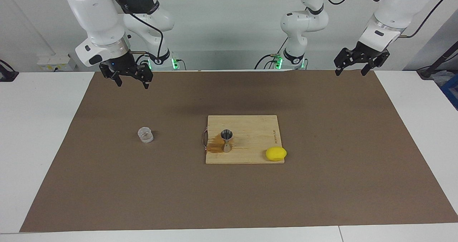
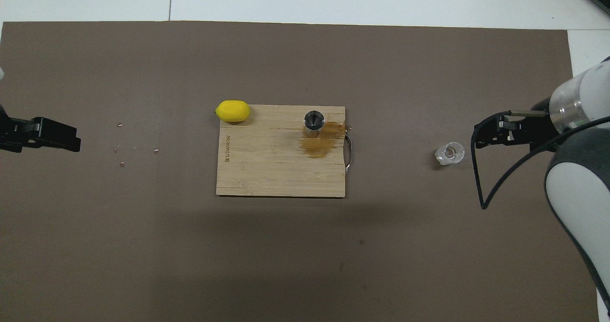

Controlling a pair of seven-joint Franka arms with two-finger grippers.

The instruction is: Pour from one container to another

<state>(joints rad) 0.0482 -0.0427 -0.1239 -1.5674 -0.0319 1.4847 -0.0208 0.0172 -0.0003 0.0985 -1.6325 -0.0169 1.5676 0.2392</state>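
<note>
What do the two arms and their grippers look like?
Both arms have white rounded shells with dark grey joints, and black cables loop along them. Green lights glow at their bases. The left gripper and right gripper are black, with two fingers.

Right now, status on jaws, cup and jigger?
Left gripper and right gripper open, raised, empty. Clear cup upright on mat toward right arm's end. Jigger upright on cutting board, brown stain beside it. Lemon clear of path.

Brown mat (image 1: 107,184) on white table (image 1: 35,127). Pale striped-grain wooden board (image 1: 250,141), darker brown stain (image 1: 214,147) at its nine o'clock. Silver jigger (image 1: 227,140). Yellow lemon (image 1: 276,153). Clear cup (image 1: 145,135).
</note>
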